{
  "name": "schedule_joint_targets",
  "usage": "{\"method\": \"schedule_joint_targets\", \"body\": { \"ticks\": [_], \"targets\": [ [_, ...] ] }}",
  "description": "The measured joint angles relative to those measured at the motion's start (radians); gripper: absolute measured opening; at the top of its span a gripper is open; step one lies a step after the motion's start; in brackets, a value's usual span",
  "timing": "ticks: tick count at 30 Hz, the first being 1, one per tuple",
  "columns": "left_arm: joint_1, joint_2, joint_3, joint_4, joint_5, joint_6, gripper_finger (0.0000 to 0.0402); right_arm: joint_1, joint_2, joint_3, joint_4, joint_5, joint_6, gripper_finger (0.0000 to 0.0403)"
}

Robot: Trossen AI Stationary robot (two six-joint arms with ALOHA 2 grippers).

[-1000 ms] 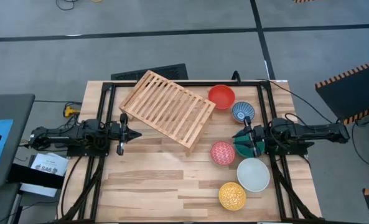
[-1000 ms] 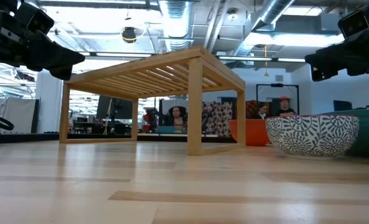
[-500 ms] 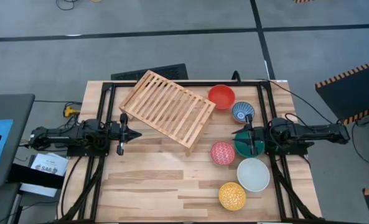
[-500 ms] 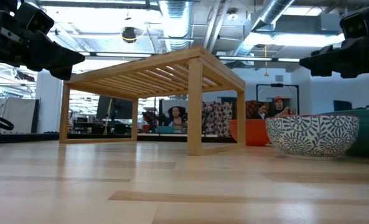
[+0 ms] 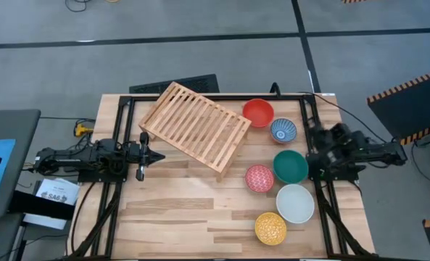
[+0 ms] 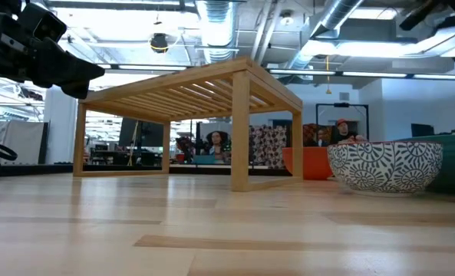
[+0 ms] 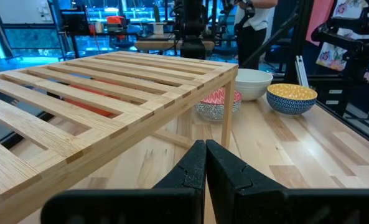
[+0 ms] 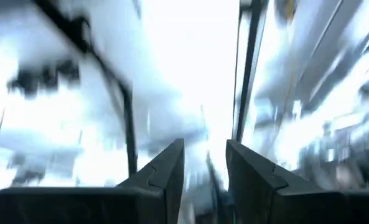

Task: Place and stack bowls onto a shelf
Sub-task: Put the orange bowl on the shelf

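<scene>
Left gripper (image 7: 205, 163): fingers pressed together, nothing between them. It hovers at the table's left side, tips aimed at the low light-wood slatted shelf (image 5: 194, 125), which stands empty, angled across the table's rear centre. Left arm reaches in from the left edge.

Right gripper (image 8: 205, 163): the two dark fingers stand apart with a clear gap, holding nothing. Its wrist view is blurred and shows only bright ceiling structure. In the high view the right arm (image 5: 341, 151) is bunched at the table's right edge, just beside the teal green bowl (image 5: 290, 166) and not touching it.

All six bowls sit on the plank tabletop (image 5: 171, 210), right of the shelf. Plain red bowl (image 5: 258, 112) rearmost, just beside the shelf's corner. Blue-white patterned bowl (image 5: 283, 130) next to it. Teal green bowl in the middle, with the pink-red patterned bowl (image 5: 259, 177) on its left. Larger plain white bowl (image 5: 295, 203) nearer the front. Yellow patterned bowl (image 5: 270, 228) frontmost.

Low view: people show in the room behind the shelf.
</scene>
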Motion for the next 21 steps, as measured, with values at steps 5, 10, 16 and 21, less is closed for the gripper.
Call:
{"method": "schedule_joint_targets", "body": {
  "ticks": [5,10,16,21],
  "targets": [
    [0.0,0.0,0.0,0.0,0.0,0.0,0.0,-0.007,0.001,0.024,0.078,0.153,-0.013,0.0145],
    [0.0,0.0,0.0,0.0,0.0,0.0,0.0,-0.007,0.057,0.092,0.039,0.282,0.115,0.0145],
    [0.0,0.0,0.0,0.0,0.0,0.0,0.0,-0.02,0.243,0.291,-0.351,0.538,0.205,0.0145],
    [0.0,0.0,0.0,0.0,0.0,0.0,0.0,-0.173,0.419,0.543,-1.052,0.661,0.474,0.0145]
  ]
}}
